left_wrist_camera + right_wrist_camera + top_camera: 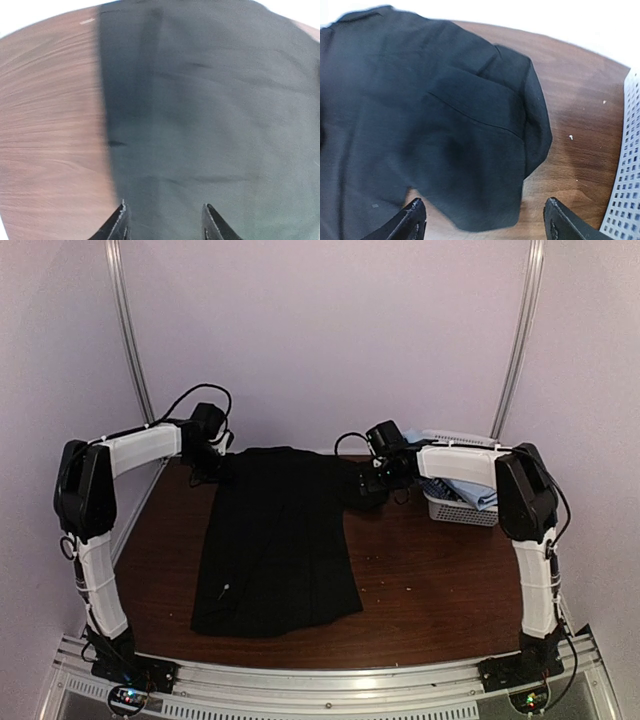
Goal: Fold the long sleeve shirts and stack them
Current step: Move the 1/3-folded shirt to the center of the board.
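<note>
A plain black shirt [278, 540] is laid flat on the dark, wood-grained table [430, 580]. It is folded into a long, roughly rectangular panel that runs from the far edge towards the near one and is slightly wider at the near end. The cloth is matt and soft, marked by faint lengthwise creases. A small pale speck, possibly a button, is seen low on its left side. At the far right corner a flap of cloth sticks out beside the body, doubled back on itself, and a rounded, layered lump crossed by a straight seam is shown there in the right wrist view.

The left gripper [207, 472] is held at the shirt's far left corner. Its two dark, pointed fingertips [120, 222] are seen apart with nothing clamped between them, above the straight edge where black cloth meets bare wood. The right gripper [370, 483] is placed at the far right corner. Its fingers [412, 220] are spread wide and empty over the rounded edge of the folded flap. Whether either gripper touches the cloth cannot be told.

To the right, a white plastic lattice basket [462, 510] with square holes is set on the table near the shirt but apart from it. Pale blue cloth [482, 495] is bundled inside it, partly hidden by the right arm. A few white crumbs [570, 137] are scattered on the wood between shirt and basket
</note>
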`<state>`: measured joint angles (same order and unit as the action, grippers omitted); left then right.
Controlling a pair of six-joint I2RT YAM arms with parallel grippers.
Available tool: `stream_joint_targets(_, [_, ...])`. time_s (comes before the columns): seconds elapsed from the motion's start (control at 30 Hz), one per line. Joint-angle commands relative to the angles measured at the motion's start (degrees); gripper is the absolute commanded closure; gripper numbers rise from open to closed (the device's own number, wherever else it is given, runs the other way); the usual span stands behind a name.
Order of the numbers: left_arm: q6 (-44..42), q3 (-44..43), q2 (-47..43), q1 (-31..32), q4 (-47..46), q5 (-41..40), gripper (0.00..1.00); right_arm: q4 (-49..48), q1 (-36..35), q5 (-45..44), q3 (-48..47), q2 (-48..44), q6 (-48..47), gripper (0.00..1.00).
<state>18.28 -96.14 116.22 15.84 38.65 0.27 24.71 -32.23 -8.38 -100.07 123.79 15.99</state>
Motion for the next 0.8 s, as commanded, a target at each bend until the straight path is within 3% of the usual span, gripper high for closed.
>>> stream_joint_targets(0.0, [2.52,4.88,-3.98,10.01,-2.97,3.51,0.51,1.04,2.67,1.77,-2.36,2.84,-1.11,0.17])
stream_joint_targets(0.3, [6.04,7.94,0.12,27.82,-7.34,7.98,0.51,-0.43,4.16,5.05,-2.56,6.05,-0.56,0.23])
stream_joint_targets(0.6, [6.24,9.99,2.95,35.02,-7.62,10.72,0.51,-2.02,4.15,7.83,-0.19,5.27,1.09,0.48])
stream_joint_targets(0.7, [5.98,10.88,3.41,36.57,-7.61,11.39,0.51,-2.13,4.18,8.02,0.5,4.77,1.59,0.49])
stream_joint_targets(0.77, [5.79,11.55,3.81,37.25,-7.45,11.59,0.52,-2.44,4.18,7.95,1.21,4.27,1.83,0.45])
